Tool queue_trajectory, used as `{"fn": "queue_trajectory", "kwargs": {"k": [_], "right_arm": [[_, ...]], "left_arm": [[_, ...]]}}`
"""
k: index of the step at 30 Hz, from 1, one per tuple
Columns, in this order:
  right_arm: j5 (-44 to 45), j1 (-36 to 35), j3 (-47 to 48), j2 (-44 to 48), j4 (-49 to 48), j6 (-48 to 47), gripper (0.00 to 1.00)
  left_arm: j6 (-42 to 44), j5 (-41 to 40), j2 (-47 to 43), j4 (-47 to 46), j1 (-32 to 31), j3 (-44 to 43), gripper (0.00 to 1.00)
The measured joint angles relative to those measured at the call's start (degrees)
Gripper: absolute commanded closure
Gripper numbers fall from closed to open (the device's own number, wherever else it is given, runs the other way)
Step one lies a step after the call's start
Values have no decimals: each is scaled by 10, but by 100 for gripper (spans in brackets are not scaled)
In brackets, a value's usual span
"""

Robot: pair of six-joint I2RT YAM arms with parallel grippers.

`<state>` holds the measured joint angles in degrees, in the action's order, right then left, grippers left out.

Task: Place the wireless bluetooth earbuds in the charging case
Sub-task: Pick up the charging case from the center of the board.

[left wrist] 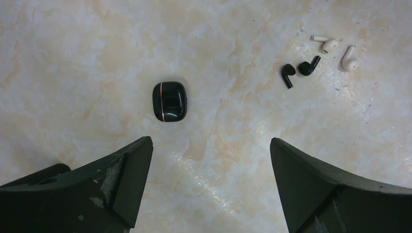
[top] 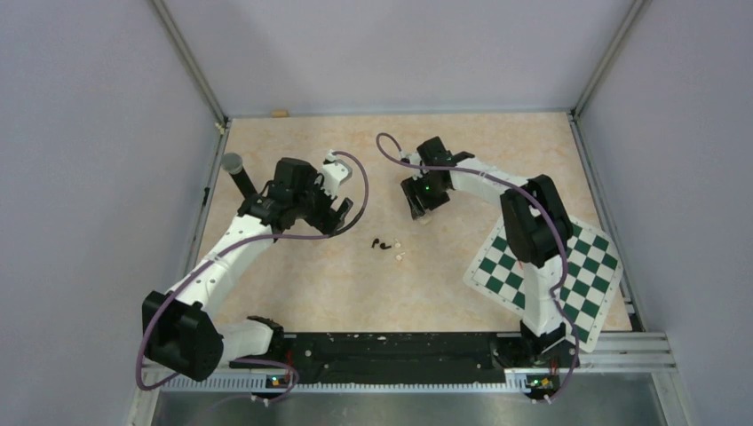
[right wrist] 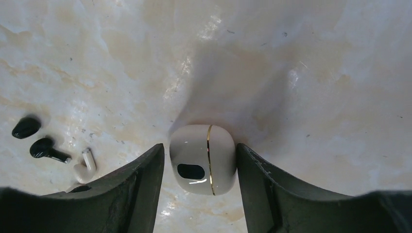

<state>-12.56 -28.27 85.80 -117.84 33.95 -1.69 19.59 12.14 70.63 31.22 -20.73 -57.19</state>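
The black charging case (left wrist: 170, 101) lies closed on the marble table, just ahead of my left gripper (left wrist: 209, 145), which is open and empty above it. The two black earbuds (left wrist: 287, 74) (left wrist: 308, 67) lie side by side to the case's right; in the top view they (top: 380, 241) sit between the two grippers. They also show at the left of the right wrist view (right wrist: 25, 127). My right gripper (right wrist: 199, 148) is open, with its fingers either side of a white case. The right finger touches it and the left stands slightly apart.
The white case with a gold seam (right wrist: 203, 158) lies between my right fingers. Two white earbuds (left wrist: 328, 44) (left wrist: 349, 59) lie just past the black ones. A green checkerboard mat (top: 550, 266) lies at the right under the right arm. Walls enclose the table.
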Motion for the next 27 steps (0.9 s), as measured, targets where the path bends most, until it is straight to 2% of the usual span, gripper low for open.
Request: {"fn": "queue_trajectory", "kwargs": {"k": [3,7,12,19,23,27], "right_arm": [[34,-21,2,1,3,-12,28],[72,-46,-3,5,2,-44,27],[106,-52,-32,20,-13,-75,31],[111,-52,-37,24,-14,-91,39],[111,-52,-37,24,-14,-99,36],[112,-52,-37,26,-12,-113,40]], "left_arm": [[-1,0,0,0,0,0,4],[-2,-2,0,-2,0,0,4],[-2,-2,-1,-4,0,0,4],[-4,-2,-7,-5,0,0,4],[-5,-2,-7,-8,0,0,3],[-11,-2,-7,-11,0,0,3]]}}
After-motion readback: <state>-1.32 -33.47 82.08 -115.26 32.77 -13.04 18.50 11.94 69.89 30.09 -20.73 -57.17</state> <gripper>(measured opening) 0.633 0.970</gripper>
